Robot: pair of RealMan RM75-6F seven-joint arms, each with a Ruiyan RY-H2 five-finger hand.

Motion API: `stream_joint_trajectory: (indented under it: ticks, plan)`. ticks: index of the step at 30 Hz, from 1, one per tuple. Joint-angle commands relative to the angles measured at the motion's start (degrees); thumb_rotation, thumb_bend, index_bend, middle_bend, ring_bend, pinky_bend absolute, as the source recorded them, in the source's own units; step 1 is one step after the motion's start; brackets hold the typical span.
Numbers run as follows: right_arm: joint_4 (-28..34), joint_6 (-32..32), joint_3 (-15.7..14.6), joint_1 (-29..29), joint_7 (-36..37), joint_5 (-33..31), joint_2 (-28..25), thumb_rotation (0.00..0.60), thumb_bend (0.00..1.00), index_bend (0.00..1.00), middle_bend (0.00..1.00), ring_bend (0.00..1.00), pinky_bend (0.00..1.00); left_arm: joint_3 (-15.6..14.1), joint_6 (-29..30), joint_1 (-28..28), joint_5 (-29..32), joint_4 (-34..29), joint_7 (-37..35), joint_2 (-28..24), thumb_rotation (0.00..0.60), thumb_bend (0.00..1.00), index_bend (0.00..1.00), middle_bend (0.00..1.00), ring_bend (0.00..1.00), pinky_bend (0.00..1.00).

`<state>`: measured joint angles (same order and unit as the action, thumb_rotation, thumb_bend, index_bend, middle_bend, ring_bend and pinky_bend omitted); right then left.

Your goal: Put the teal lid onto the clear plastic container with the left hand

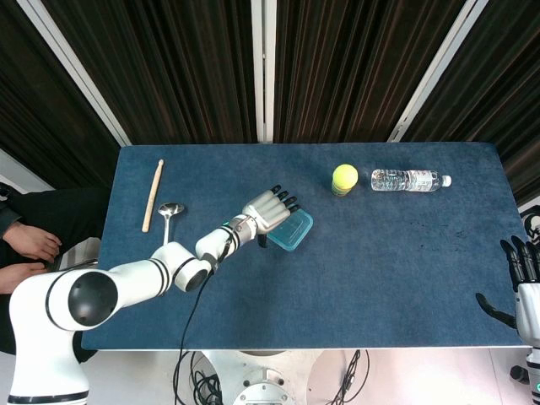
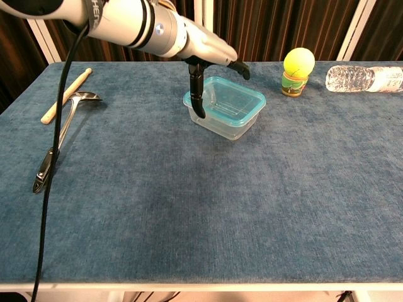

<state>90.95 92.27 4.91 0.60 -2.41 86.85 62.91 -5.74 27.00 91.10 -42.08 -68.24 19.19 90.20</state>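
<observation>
The clear plastic container (image 2: 221,118) stands left of the table's middle, and the teal lid (image 2: 228,100) lies on its rim. The same lid (image 1: 289,229) shows in the head view. My left hand (image 2: 203,49) hovers over the container's far left corner with its fingers spread and nothing in them. Its thumb (image 2: 198,93) hangs down beside the container's left edge; I cannot tell whether it touches. In the head view the left hand (image 1: 267,207) overlaps the lid's upper left part. My right hand (image 1: 521,272) is off the table's right edge, fingers apart and empty.
A yellow ball on a small stand (image 2: 297,70) and a water bottle (image 2: 364,78) lying on its side are at the far right. A wooden stick (image 2: 65,95) and a metal spoon (image 2: 60,141) lie at the left. A person's hands (image 1: 25,253) show past the left edge.
</observation>
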Motion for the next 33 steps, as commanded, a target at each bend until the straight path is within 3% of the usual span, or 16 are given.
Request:
stream_joint_trajectory:
  ticks: [1,27,33]
  plan:
    - [-0.03,0.01,-0.05,0.08,0.02,-0.05,0.03,0.6,0.11,0.0,0.05,0.0,0.01,-0.35,-0.1,-0.13,1.3,0.7,1.11,1.02,0.485,0.0,0.03,0.0,0.0,0.0]
    - [0.2,0.59,-0.22,0.63,-0.28,0.26,0.05,0.6,0.11,0.0,0.05,0.0,0.01,0.33,-0.71,-0.9,2.6,0.88,4.18,3.08,0.485,0.0,0.03,0.0,0.0,0.0]
    - [0.45,1.17,-0.23,0.93,-0.4,0.52,-0.18,0.6,0.11,0.0,0.05,0.0,0.01,1.66,2.01,-2.41,1.78,-2.33,3.21,0.51,0.485,0.0,0.03,0.0,0.0,0.0]
